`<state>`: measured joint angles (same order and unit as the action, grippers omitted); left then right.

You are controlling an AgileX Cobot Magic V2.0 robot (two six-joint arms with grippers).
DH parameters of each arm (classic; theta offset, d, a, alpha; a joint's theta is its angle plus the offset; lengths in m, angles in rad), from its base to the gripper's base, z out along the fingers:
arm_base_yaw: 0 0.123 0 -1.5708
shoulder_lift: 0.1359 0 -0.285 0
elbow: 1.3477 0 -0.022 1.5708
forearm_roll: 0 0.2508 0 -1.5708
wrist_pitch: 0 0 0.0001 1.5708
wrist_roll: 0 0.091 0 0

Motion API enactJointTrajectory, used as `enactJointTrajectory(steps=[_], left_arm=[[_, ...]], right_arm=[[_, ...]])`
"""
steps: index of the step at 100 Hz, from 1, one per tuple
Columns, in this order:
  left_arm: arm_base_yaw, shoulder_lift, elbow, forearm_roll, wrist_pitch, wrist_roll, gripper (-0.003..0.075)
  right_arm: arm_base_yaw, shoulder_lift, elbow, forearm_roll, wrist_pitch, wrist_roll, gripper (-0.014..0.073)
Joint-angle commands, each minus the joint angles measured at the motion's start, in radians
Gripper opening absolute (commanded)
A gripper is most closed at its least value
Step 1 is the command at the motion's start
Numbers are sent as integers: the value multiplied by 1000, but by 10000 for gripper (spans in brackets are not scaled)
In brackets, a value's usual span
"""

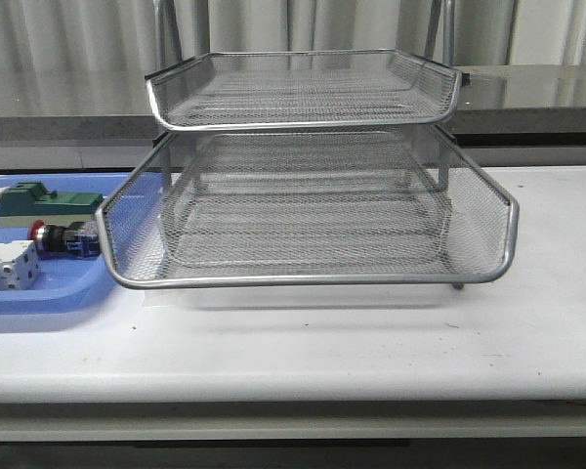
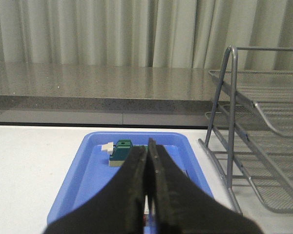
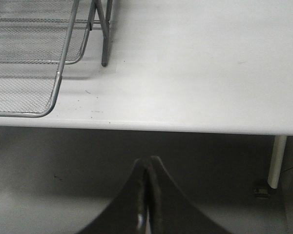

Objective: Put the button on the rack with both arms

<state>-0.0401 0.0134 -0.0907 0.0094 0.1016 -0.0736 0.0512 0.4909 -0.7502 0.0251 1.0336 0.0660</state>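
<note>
Both grippers are closed and empty: the left gripper (image 2: 147,195) hangs in front of the blue tray (image 1: 39,293) where the button (image 1: 63,237) lies beside the rack (image 1: 313,278), the right gripper (image 3: 147,204) off the tabletop (image 1: 371,342) edge.

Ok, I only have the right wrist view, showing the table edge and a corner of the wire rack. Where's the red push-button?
Observer: The red-capped push-button lies in the flat blue plastic tray, left of the silver wire-mesh rack.
Operator: Anything else in that tray?
Observer: A green-topped block behind the button and a white-grey block in front of it.
Operator: And the left arm?
Observer: The left gripper hovers in front of the blue tray, jaws shut.
</note>
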Motion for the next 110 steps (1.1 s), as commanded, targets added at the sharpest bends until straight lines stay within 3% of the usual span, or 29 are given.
enactJointTrajectory(steps=[1,45,78,96,103,110], left_arm=[[2,75,-132,-25,3,-12,-20],[2,715,-704,17,546,1,-20],[2,1113,-958,48,705,4,-20],[0,1239,-1039,31,728,86,-17],[0,1264,-1058,26,747,112,16],[0,1279,-1067,21,766,152,98]], right_arm=[[-1,5,-32,-9,-53,-3,-70],[-1,5,-32,-9,-53,-3,-70],[-1,5,-32,-8,-53,-3,-70],[-1,5,-32,-8,-53,-3,-70],[-1,5,-32,-8,-53,-3,-70],[-1,5,-32,-8,-53,-3,-70]])
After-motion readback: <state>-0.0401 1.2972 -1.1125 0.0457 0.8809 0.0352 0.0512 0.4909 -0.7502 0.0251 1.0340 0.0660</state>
